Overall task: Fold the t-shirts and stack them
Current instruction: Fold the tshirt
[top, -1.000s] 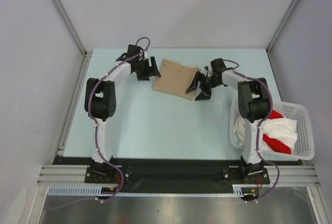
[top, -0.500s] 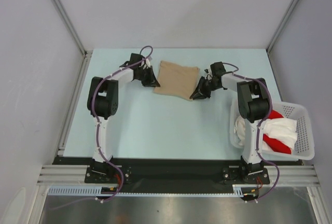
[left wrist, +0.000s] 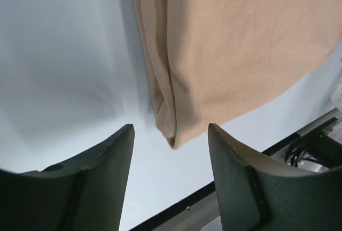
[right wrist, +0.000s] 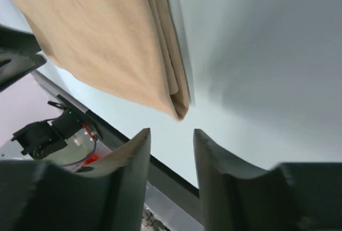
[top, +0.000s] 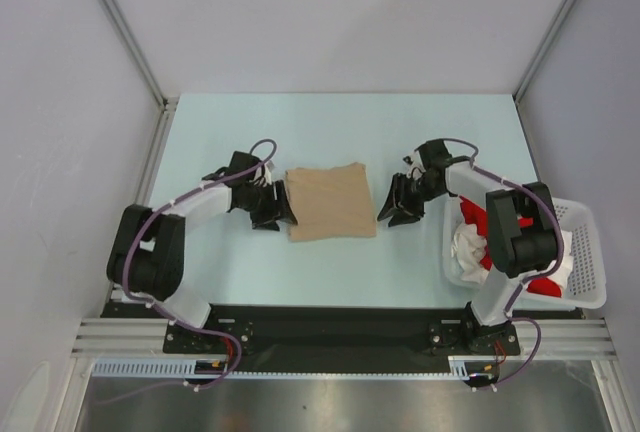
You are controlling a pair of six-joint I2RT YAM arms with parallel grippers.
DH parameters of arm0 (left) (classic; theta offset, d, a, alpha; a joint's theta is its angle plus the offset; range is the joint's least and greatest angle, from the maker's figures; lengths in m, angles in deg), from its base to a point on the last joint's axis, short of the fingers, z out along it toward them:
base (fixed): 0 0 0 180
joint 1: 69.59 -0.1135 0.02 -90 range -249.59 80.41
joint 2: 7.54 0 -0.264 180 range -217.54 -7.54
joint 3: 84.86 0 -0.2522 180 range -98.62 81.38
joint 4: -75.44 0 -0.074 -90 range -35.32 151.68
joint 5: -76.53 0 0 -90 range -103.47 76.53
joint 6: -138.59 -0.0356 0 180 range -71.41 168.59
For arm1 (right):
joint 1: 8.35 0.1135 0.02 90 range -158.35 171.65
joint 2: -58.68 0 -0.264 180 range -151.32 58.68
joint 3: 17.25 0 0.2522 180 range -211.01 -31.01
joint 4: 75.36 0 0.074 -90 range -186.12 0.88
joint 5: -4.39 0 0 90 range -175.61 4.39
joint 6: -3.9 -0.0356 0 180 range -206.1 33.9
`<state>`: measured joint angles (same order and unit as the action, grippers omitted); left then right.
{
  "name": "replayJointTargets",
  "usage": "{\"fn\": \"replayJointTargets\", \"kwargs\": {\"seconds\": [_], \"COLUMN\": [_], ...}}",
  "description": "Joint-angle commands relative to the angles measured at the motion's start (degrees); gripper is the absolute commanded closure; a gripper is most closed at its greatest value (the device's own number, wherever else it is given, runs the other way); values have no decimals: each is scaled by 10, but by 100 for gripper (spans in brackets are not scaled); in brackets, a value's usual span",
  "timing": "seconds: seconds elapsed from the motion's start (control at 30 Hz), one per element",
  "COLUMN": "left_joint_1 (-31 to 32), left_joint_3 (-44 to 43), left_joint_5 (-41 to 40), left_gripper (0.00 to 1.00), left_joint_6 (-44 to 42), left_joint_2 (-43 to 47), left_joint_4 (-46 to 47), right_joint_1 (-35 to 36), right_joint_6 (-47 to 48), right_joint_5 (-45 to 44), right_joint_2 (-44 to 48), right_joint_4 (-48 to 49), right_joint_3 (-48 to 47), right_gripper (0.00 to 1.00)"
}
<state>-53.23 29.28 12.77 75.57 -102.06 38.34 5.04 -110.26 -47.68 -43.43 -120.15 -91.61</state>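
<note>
Two grippers, left gripper [top: 272, 208] and right gripper [top: 398, 202], hang open and empty beside the folded beige t-shirt [top: 330, 200]. It lies flat in the table's [top: 300, 132] middle, likely its stacking spot. More t-shirts [top: 468, 245] wait in the right-edge basket [top: 585, 242].

White lattice basket [top: 592, 252], pale blue table [top: 330, 132]

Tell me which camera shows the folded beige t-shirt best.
The top external view: the whole beige t-shirt shows there, a folded rectangle lying flat on the table. The left wrist view shows only one corner and its layered folded edge; the right wrist view shows another corner.
</note>
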Motion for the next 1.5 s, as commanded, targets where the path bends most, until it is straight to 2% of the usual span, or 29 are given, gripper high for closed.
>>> {"fn": "replayJointTargets", "kwargs": {"seconds": [0.0, 0.07, 0.1, 0.17, 0.2, 0.23, 0.27, 0.3, 0.37, 0.5, 0.57, 0.67, 0.87, 1.0, 1.27, 1.33, 1.47], "left_joint_1": [-7, -7, -7, -7, -7, -7, -8, -7, -5, -7, -10, -19, -56, -68, -78, -78, -73], "left_joint_3": [-24, -64, -75, -88, -90, -92, -92, -90, -85, -133, -161, -191, -216, -244, -259, -271, -287], "left_joint_5": [-66, -75, -70, -15, 9, 61, 80, 94, 117, 120, 123, 111, 107, 92, 52, 46, 50], "left_gripper": [36, 41, 54, 71, 75, 79, 83, 88, 90, 94, 95, 94, 96, 99, 96, 90, 63], "left_joint_6": [-9, -23, -23, -10, -2, 11, 28, 66, 93, 112, 110, 102, 115, 84, 42, 29, 35], "left_joint_2": [75, 93, 96, 85, 72, 58, 44, 11, -14, -93, -131, -179, -267, -311, -297, -274, -213], "left_joint_4": [-37, -55, -50, -6, 16, 41, 92, 121, 212, 249, 260, 263, 298, 264, 219, 194, 173], "right_joint_1": [-10, -5, -2, 9, 13, 18, 23, 38, 52, 71, 72, 64, 31, 14, -13, -18, -20], "right_joint_6": [65, 75, 74, 42, 22, -7, -33, -85, -119, -202, -244, -261, -309, -373, -366, -357, -320], "right_joint_5": [-60, -68, -65, -29, -16, -3, 15, 20, 18, 16, 19, 4, -23, -9, -74, -70, -59], "right_joint_2": [34, 23, 17, -7, -18, -26, -43, -52, -84, -146, -170, -218, -290, -321, -328, -341, -340], "right_joint_4": [-61, -76, -71, -27, -5, 28, 107, 146, 242, 378, 441, 447, 507, 579, 464, 432, 387], "right_joint_3": [-73, -115, -131, -159, -163, -156, -149, -145, -139, -140, -143, -170, -181, -181, -211, -239, -280], "right_gripper": [52, 46, 45, 45, 47, 50, 60, 65, 79, 90, 95, 99, 100, 100, 100, 100, 100]}}
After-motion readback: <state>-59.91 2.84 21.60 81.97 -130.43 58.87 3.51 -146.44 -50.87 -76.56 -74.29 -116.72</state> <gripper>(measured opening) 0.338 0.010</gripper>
